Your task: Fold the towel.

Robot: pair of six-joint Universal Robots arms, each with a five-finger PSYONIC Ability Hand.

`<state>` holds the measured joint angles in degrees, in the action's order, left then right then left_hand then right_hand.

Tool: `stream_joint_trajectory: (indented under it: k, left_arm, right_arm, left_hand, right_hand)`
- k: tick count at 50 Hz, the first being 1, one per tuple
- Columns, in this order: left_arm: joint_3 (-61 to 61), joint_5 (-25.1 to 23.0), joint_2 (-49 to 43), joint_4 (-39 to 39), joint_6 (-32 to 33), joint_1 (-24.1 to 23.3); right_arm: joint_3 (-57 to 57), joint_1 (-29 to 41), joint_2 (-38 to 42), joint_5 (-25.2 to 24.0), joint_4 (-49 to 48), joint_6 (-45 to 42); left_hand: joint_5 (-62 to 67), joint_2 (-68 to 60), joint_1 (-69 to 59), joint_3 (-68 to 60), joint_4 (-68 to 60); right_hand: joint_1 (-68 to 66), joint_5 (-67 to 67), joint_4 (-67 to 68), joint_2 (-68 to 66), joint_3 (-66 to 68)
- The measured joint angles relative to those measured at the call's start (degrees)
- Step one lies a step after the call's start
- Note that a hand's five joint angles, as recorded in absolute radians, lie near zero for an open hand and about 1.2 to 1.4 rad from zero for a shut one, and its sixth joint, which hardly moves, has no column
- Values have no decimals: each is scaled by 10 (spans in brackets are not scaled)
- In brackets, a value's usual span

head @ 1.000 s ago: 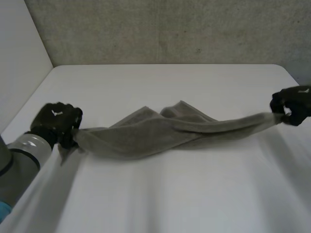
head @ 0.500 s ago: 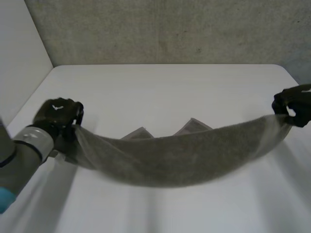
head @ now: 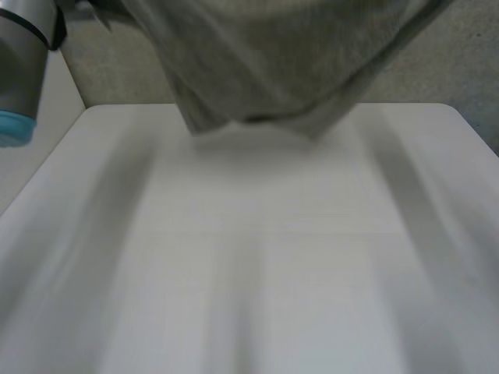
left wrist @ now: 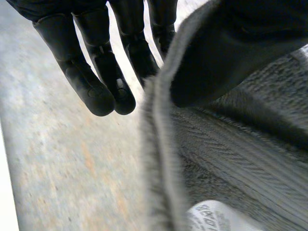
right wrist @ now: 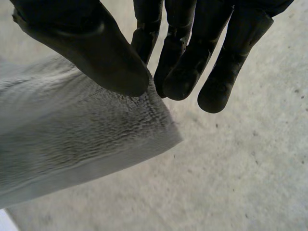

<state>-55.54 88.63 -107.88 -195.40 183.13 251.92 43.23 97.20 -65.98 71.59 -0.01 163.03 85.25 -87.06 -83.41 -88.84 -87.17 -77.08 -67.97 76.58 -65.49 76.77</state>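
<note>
Pinched between the thumb and the straight fingers of the left hand [left wrist: 219, 45]: an edge of the grey towel [left wrist: 240, 154], with a white label [left wrist: 216, 219] on the cloth beyond the thumb. Clamped likewise in the right hand [right wrist: 84, 48], thumb against fingertips: a towel corner. In the head view, hanging across the top of the frame above the white table [head: 249, 257], lowest folds at upper centre. Left arm [head: 23, 62] in the upper left corner.

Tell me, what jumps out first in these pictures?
A grey towel hanging in the air over the white table, towards its far edge. Each black hand pinches it between thumb and fingers: the left hand on an edge, the right hand at a corner.
</note>
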Motion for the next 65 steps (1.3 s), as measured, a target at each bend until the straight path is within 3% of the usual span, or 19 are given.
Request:
stream_joint_trajectory:
  k: [6,14,22,28,42,52,65]
  left_arm:
    - [-23,-4,-1,23,-13,17]
    - [-139,-20,-37,43,2,29]
    - [-295,-49,-99,-2,113,31]
    - [-376,-53,-109,-36,188,38]
    - [-477,-57,-12,-49,203,88]
    - [-527,-97,74,-45,198,105]
    - [-618,-138,161,-40,200,114]
  right_arm:
    - [53,-15,-24,-50,30,25]
    - [95,-17,28,-79,132,-42]
    - [186,-19,114,-77,234,-179]
    - [238,-40,140,-80,265,-217]
    - [318,-137,35,-139,265,-214]
    - [348,-201,-9,-163,287,-221]
    - [435,-292,-65,-225,394,-350]
  left_hand:
    - [3,0,0,0,0]
    - [3,0,0,0,0]
    - [3,0,0,-1,0]
    - [3,0,0,-1,0]
    - [3,0,0,-1,0]
    - [3,0,0,-1,0]
    - [3,0,0,-1,0]
  right_hand:
    - [0,-1,0,0,2]
    - [0,-1,0,0,2]
    - [0,-1,0,0,2]
    - [0,-1,0,0,2]
    - [0,-1,0,0,2]
    - [0,-1,0,0,2]
    - [0,-1,0,0,2]
